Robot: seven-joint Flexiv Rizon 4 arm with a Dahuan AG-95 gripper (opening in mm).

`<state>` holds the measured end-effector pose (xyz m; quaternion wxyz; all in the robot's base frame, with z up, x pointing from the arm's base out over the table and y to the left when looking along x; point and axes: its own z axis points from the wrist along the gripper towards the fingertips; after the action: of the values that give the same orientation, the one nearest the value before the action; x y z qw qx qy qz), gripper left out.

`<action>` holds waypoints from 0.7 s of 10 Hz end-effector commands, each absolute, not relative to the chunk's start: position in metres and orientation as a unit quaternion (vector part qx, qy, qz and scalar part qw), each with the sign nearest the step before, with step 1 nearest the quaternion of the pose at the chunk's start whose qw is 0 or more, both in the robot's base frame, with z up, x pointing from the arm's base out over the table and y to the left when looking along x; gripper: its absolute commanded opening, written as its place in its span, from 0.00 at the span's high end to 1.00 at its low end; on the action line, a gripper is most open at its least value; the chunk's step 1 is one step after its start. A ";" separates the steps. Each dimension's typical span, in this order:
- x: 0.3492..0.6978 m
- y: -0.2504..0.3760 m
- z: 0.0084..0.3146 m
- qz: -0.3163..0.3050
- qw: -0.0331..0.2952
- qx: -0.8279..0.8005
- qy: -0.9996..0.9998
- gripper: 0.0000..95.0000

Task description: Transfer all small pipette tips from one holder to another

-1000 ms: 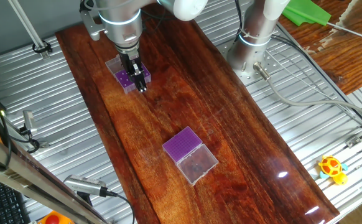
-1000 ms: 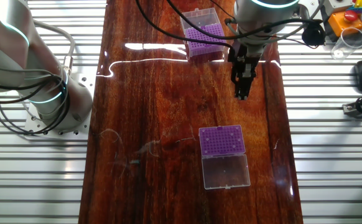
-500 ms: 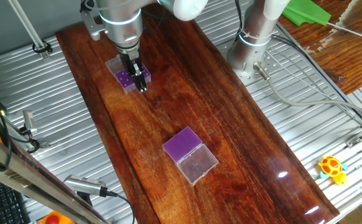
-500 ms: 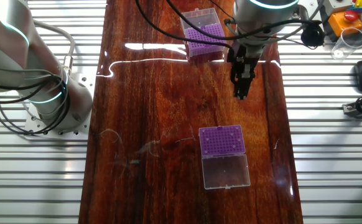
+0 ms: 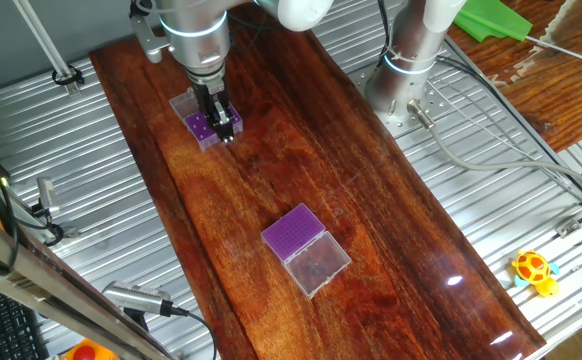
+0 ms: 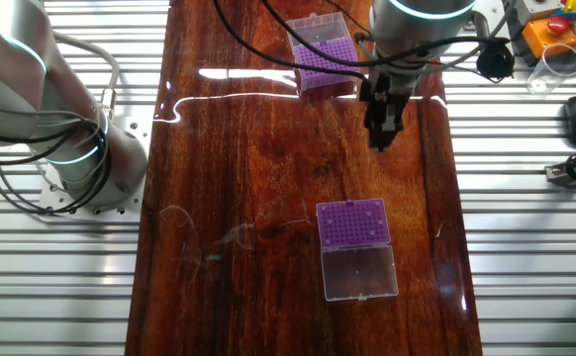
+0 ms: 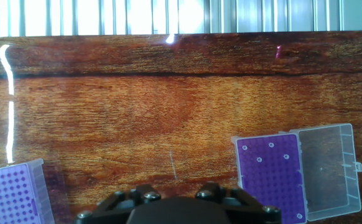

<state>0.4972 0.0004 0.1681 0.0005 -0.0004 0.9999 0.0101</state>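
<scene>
Gripper (image 6: pixel 382 138) pointing straight down above wooden table (image 6: pixel 268 168), jaw state unclear

Yellow toy (image 5: pixel 534 272), green sheet (image 5: pixel 498 20), possibly a clear beaker (image 6: pixel 557 67)

Robotics lab: wooden tabletop (image 5: pixel 371 200) on ribbed metal bench (image 5: pixel 101 180), cables (image 5: pixel 491 150), second arm base (image 6: pixel 80 158).
</scene>
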 end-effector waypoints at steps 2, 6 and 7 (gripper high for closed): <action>0.497 0.000 0.168 0.011 0.000 0.000 1.000 1.00; 0.497 0.000 0.169 0.011 0.001 -0.013 1.000 1.00; 0.497 0.000 0.168 0.011 0.000 -0.011 1.000 1.00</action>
<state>0.4963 0.0006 0.1683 -0.0005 -0.0144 0.9998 0.0106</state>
